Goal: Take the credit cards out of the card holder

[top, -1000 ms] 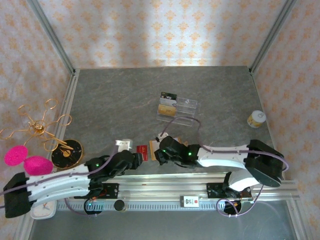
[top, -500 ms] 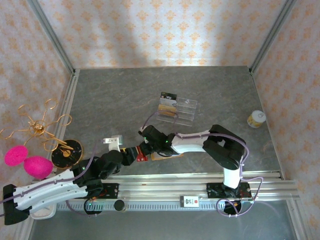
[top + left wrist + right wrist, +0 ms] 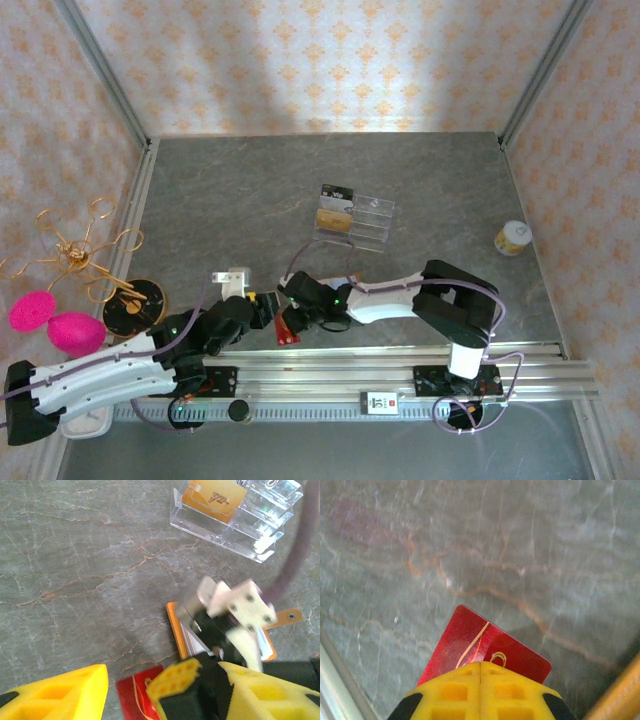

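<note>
The right claw (image 3: pixel 480 672) is shut over the red credit card (image 3: pixel 485 642) on the worktop (image 3: pixel 520 540). The left claw (image 3: pixel 131 682) stands apart, the card showing between its fingers. The card holder (image 3: pixel 176 632) lies on the worktop just beside.

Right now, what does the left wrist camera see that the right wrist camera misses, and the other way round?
Left wrist view: the clear stand with a gold card in it, the orange wallet, and the left fingers set apart. Right wrist view: the right fingers shut over the red card, close enough to show its pale looping line. Shared: the red card and the grey, stone-patterned table.
</note>
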